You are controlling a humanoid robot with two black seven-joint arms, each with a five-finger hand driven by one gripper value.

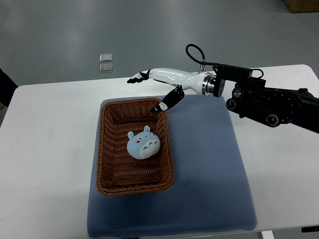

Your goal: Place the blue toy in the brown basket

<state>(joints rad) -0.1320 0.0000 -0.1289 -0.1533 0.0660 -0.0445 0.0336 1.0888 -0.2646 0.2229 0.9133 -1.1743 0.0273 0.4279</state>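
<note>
A light blue toy point(143, 143) with a white belly and small ears lies inside the brown wicker basket point(106, 149), near its middle. My right hand point(149, 88) comes in from the right and hovers above the basket's far right corner. Its white fingers point(137, 78) are stretched out flat and the thumb points down toward the rim. The hand is open and holds nothing. The left arm is not in view.
The basket stands on a blue mat point(209, 164) laid over a white table point(45, 149). Two small clear squares point(105, 62) lie on the grey floor beyond the table's far edge. A dark shape point(5, 87) shows at the left edge.
</note>
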